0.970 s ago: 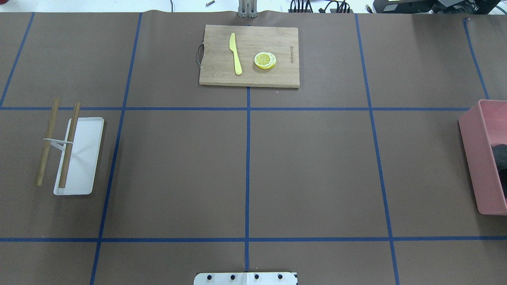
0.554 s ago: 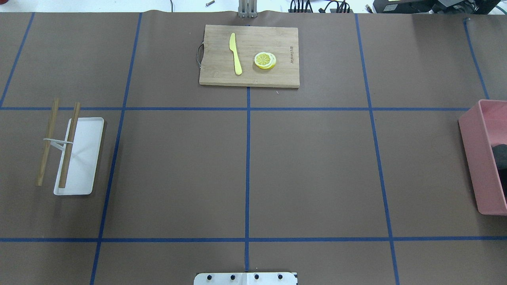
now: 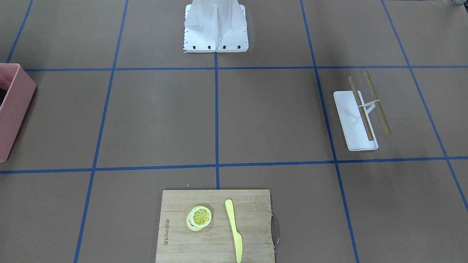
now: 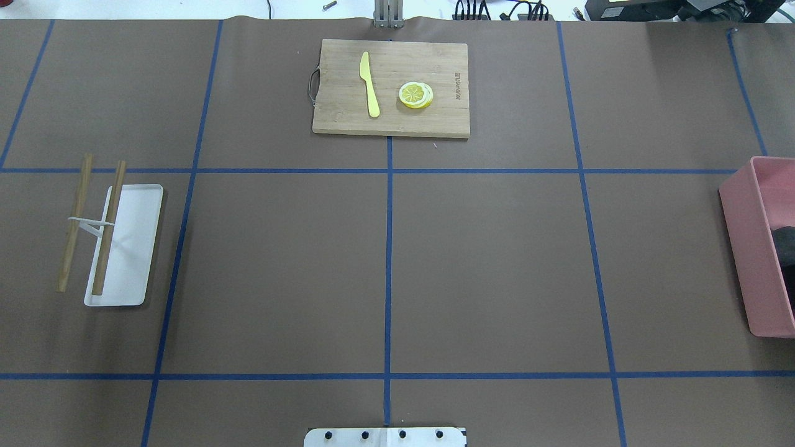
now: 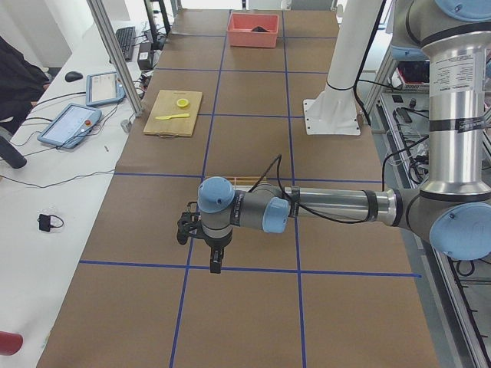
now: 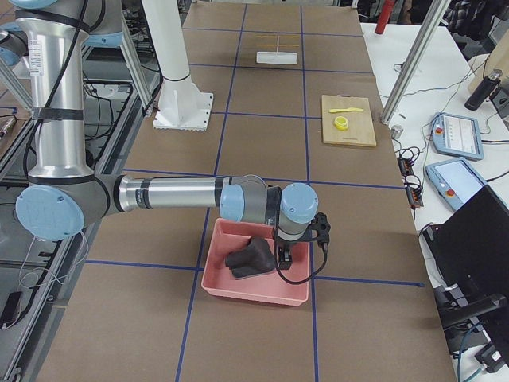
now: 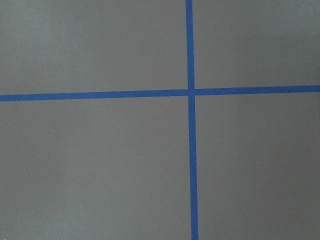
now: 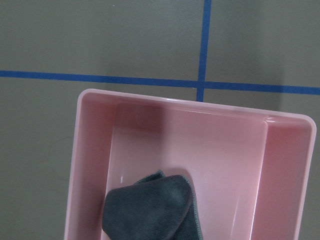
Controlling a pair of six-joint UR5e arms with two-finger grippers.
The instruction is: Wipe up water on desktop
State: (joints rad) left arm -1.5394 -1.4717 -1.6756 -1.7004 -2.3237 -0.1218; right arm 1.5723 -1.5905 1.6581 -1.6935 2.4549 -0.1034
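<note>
Change since earlier: nothing is seen to have moved in the overhead view; board, tray and bin are found in the same places as a second ago.
Desktop: the brown desktop [image 4: 497,267] is spread under everything and is crossed by blue tape lines [image 4: 388,267].
Left gripper: the left gripper [image 5: 215,264] is held pointing down, well above the desktop, at the end of an outstretched arm; whether its jaws are apart or together cannot be told.
Left wrist view: only bare desktop and a tape crossing [image 7: 191,92] are shown.
Right gripper: the right gripper [image 6: 284,259] is held over the pink bin [image 4: 745,248] at the table's right end; the state of its jaws cannot be told.
Bin contents: a dark grey cloth [image 8: 150,207] is seen crumpled on the bin floor, and the gripper is not seen touching it.
Cutting board: a bamboo cutting board [image 4: 335,118] is placed at the far middle edge, with a metal handle on its left side.
On the board: a yellow knife [image 4: 369,84] is laid left of a stack of lemon slices [image 4: 415,94], the two apart.
Left side: a white tray [image 4: 133,248] is set there; two wooden rods [image 4: 105,248] are joined by a white crosspiece, one over the tray's left edge, the other beside the tray.
Robot mount: a white base plate [image 4: 385,437] is fixed at the near middle edge.
</note>
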